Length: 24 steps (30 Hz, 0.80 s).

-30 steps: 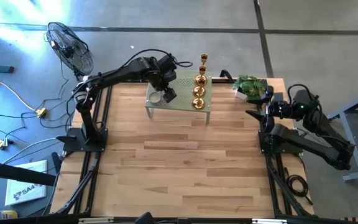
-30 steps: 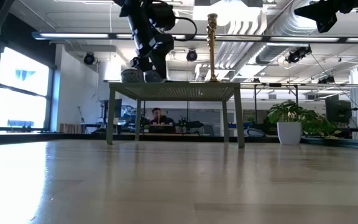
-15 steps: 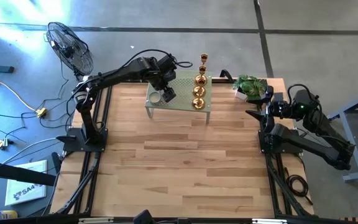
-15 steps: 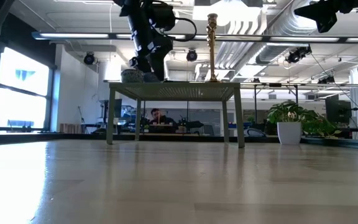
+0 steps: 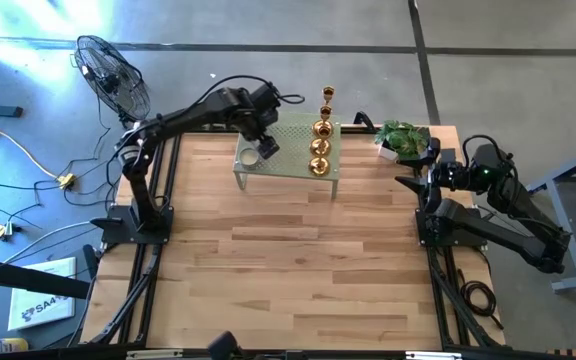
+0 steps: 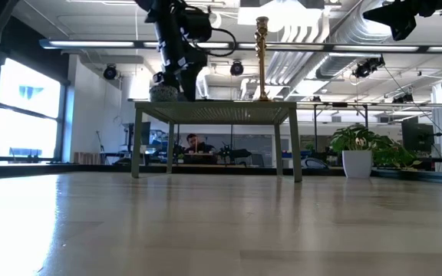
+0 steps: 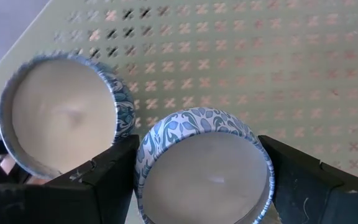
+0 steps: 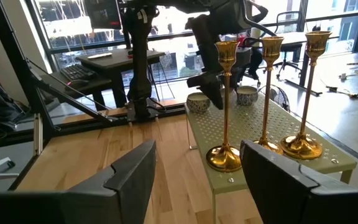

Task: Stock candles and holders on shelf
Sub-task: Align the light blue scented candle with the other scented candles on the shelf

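Placing step: the left gripper (image 5: 265,147) hangs over the left end of the shelf (image 5: 293,160), its fingers (image 7: 107,174) apart on either side of a candle (image 7: 204,165); I judge this candle is being set down or has just been let go, and I cannot tell whether the pads touch its wall
Candles' place: a second candle (image 7: 61,112) stands just beside the first, nearer the shelf's left edge; the high view shows a pale disc (image 5: 251,157) at the shelf's front-left corner
Holders' place: the gold holders (image 5: 320,145) stand in a row along the shelf's right end, front to back
Next move: probably lift the left gripper straight up clear of both candles without nudging the neighbour, as the two sit close
Right gripper (image 5: 405,183): waits at the tabletop's right edge near a potted plant (image 5: 401,138), fingers (image 8: 132,171) apart, holding nothing
Materials: candles are round tins of smooth cream wax with blue-and-white leaf-patterned walls; the shelf is pale green sheet metal pierced with small crosses; the holders are polished brass with round bases and slim stems; the tabletop (image 5: 288,260) is light wood planks
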{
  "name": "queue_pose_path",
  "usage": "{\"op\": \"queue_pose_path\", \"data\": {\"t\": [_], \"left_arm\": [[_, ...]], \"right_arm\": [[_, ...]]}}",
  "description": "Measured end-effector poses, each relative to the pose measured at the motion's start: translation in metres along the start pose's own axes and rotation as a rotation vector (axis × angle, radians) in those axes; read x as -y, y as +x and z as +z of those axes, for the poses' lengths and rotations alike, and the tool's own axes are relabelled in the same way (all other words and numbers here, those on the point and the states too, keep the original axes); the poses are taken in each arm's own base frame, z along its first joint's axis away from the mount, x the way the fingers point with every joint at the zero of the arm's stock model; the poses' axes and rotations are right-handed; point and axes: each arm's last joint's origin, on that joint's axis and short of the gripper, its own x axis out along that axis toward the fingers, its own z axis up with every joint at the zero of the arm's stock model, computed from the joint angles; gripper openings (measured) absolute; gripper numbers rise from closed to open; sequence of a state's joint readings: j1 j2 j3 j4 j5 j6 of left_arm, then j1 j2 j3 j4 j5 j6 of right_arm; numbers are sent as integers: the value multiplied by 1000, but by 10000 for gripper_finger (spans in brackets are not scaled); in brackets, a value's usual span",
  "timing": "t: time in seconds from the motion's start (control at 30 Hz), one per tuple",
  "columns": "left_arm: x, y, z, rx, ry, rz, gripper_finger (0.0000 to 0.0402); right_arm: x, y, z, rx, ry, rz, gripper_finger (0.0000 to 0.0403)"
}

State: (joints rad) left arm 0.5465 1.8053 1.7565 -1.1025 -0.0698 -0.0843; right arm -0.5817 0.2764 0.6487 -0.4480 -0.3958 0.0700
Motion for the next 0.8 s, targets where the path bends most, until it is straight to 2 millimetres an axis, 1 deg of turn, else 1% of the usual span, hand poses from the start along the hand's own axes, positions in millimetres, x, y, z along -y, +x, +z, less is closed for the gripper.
{"op": "queue_pose_path", "data": {"t": [0.1, 0.33, 0.8], "left_arm": [[-4, 0, 0, -3, -25, -15, 285], [-4, 0, 0, -8, -36, -55, 285], [-6, 0, -3, -33, -31, -12, 285]], "right_arm": [[0, 0, 0, 0, 0, 0, 227], [0, 0, 0, -3, 1, 0, 227], [0, 0, 0, -3, 1, 0, 227]]}}
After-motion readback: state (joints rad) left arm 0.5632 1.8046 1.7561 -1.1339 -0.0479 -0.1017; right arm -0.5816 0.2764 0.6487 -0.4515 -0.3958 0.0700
